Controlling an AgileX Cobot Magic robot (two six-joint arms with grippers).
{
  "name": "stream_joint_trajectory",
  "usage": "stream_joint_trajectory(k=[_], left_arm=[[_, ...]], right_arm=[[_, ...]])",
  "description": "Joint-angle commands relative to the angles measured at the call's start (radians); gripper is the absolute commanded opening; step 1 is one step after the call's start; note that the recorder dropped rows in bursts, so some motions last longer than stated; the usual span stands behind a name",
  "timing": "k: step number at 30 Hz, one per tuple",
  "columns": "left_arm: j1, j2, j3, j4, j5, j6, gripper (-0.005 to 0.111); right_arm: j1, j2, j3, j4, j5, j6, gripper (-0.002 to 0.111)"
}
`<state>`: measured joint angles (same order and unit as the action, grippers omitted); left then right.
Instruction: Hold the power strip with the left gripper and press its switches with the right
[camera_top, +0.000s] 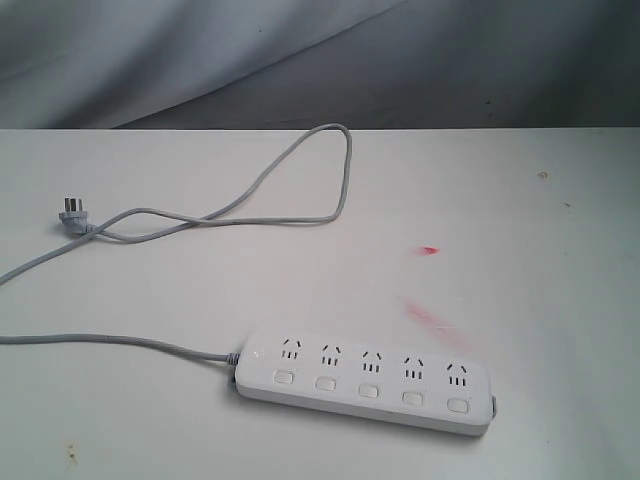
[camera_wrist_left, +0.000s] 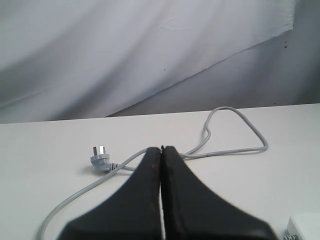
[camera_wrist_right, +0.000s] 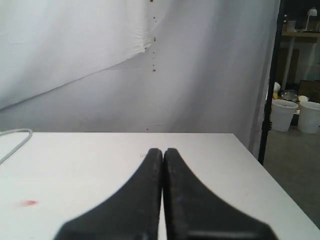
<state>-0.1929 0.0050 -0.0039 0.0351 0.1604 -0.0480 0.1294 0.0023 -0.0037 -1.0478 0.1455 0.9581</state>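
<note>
The task stands at its very beginning: neither arm appears in the exterior view, and nothing touches the power strip (camera_top: 365, 378), which lies flat on the white bench (camera_top: 540, 230) towards its near edge, sockets up, with the row of five switches (camera_top: 368, 390) along its nearer long side. Its cord (camera_top: 300, 160) leaves the left end, runs off to the left, and loops back across the far part of the bench to the plug (camera_top: 72, 212). The left gripper (camera_wrist_left: 161, 150) has its two fingers pressed together and holds nothing; its camera looks over the bench at the plug and the cord loop, with only a corner of the strip showing at the frame's edge, so the strip appears to lie close beside it rather than ahead. The right gripper (camera_wrist_right: 163, 151) is likewise closed and empty, facing bare bench with a small red mark (camera_top: 430, 250). The next move probably calls for the left gripper to open, turn towards the strip and pin one end.
</note>
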Motion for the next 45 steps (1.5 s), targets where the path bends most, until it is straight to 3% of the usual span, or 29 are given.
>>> stream_joint_trajectory(k=[1, 3, 6, 12, 45], left_arm=[[0.004, -0.005, 0.004, 0.001, -0.007, 0.002, 0.000], [0.004, -0.005, 0.004, 0.001, -0.007, 0.002, 0.000], [0.004, -0.005, 0.004, 0.001, -0.007, 0.002, 0.000], [0.004, -0.005, 0.004, 0.001, -0.007, 0.002, 0.000], [0.004, -0.005, 0.004, 0.001, -0.007, 0.002, 0.000]], right_arm=[[-0.007, -0.002, 0.004, 0.655, 0.019, -0.764, 0.000], [-0.007, -0.002, 0.004, 0.857, 0.024, -1.031, 0.000], [-0.007, -0.002, 0.004, 0.992, 0.024, -1.166, 0.000], [-0.011, -0.002, 0.004, 0.914, 0.008, -0.968, 0.000], [-0.011, -0.002, 0.004, 0.921, 0.008, -0.965, 0.000]])
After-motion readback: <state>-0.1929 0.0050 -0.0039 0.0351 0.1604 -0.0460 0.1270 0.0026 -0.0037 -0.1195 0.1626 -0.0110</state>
